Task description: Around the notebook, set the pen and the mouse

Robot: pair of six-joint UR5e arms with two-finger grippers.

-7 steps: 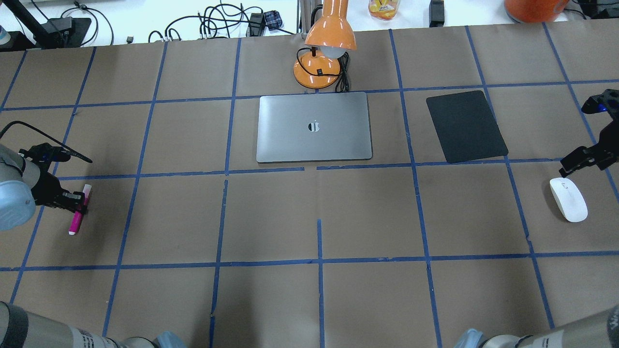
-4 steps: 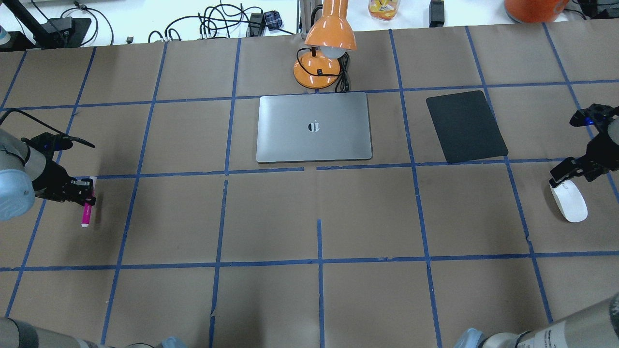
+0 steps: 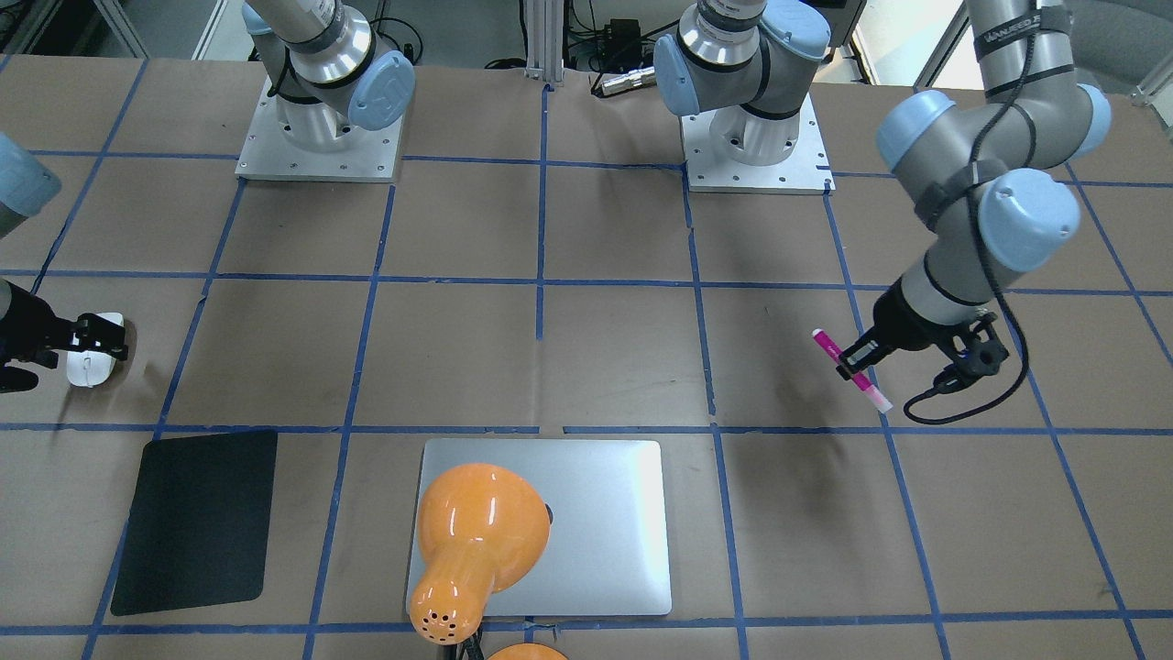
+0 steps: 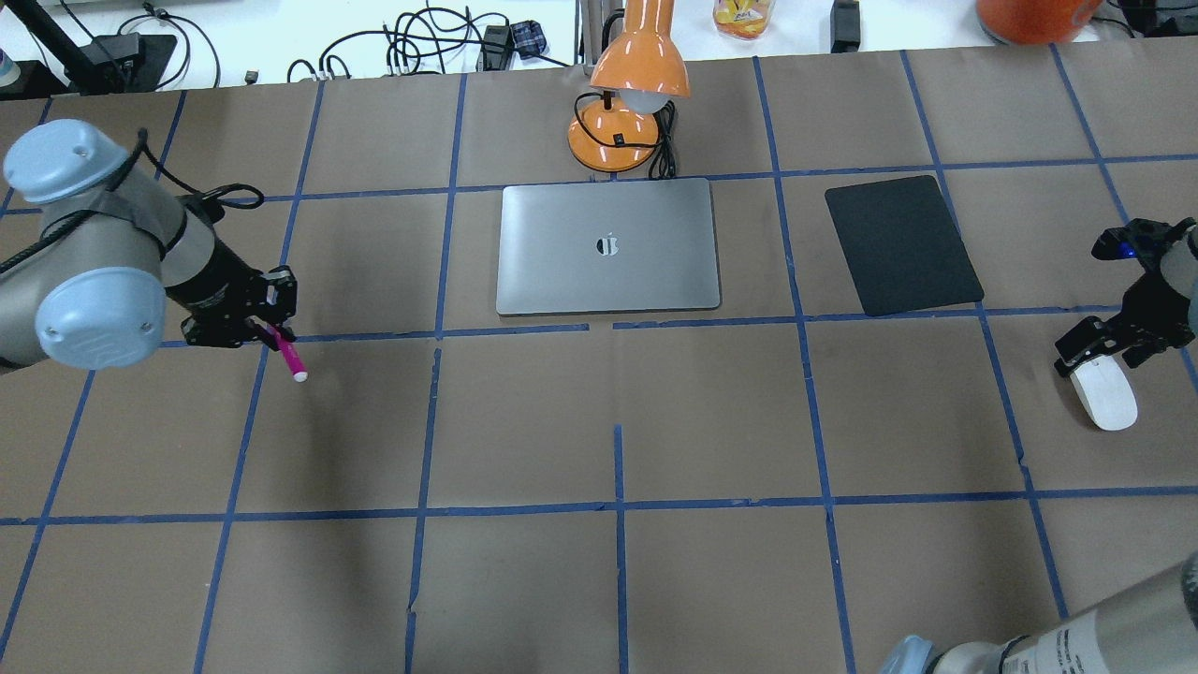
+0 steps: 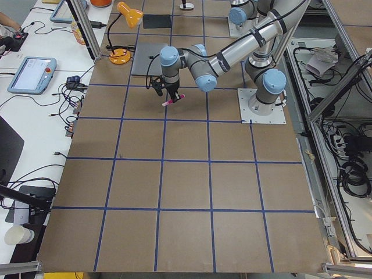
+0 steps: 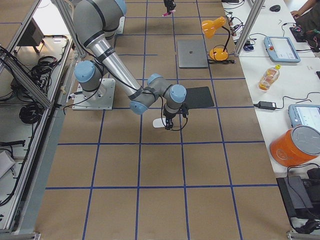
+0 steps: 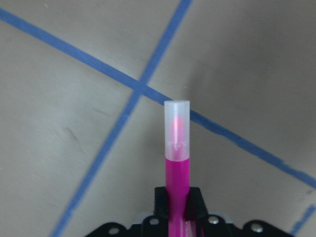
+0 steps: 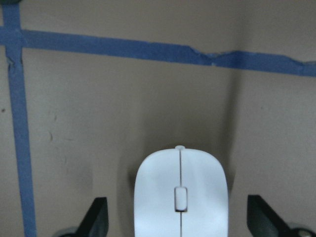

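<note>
Now pen (image 4: 288, 358) nearer notebook (image 4: 608, 248), right claw (image 4: 1093, 356) astride mouse (image 4: 1109, 398)

1 pen (image 4: 285, 354), 1 mouse (image 4: 1106, 398), 1 notebook (image 4: 608, 245)

Matt silver metal notebook (image 4: 562, 271), glossy orange lamp (image 4: 639, 70), smooth white plastic mouse (image 8: 180, 192), pink plastic pen (image 7: 177, 170), matt black mat (image 4: 901, 245), brown paper (image 4: 711, 412).

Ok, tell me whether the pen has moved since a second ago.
Yes. In the overhead view the pen, shut in the left gripper, has travelled right toward the notebook, crossing a blue tape line.
</note>
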